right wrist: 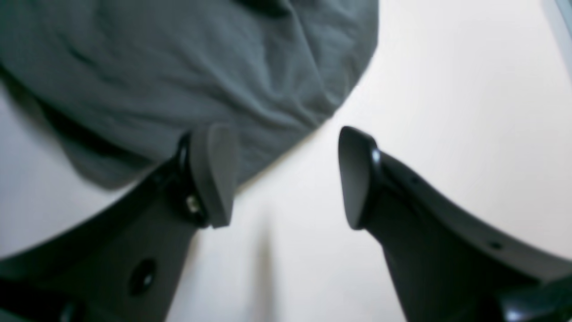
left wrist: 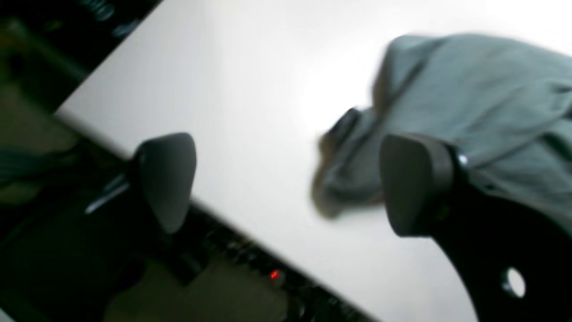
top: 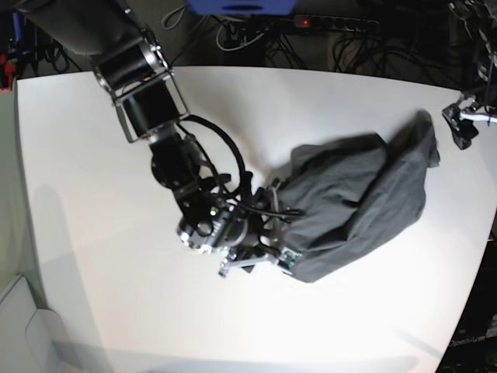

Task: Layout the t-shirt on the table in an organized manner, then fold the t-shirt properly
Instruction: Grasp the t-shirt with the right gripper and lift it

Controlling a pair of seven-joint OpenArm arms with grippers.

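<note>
White worktop [top: 93, 233] with a curved edge, dark cables and a power strip [top: 334, 23] behind it. The left wrist view is blurred and the left pincer [top: 464, 124] sits cut off at the base view's edge. Crumpled t-shirt [top: 357, 202] lies right of centre, long axis diagonal from near-centre to far right; both the left and the right pincer [right wrist: 286, 179] gape released, the right at its hem.

Lab: cables [top: 349, 43], power strip [top: 330, 23] behind table [top: 93, 194]
</note>
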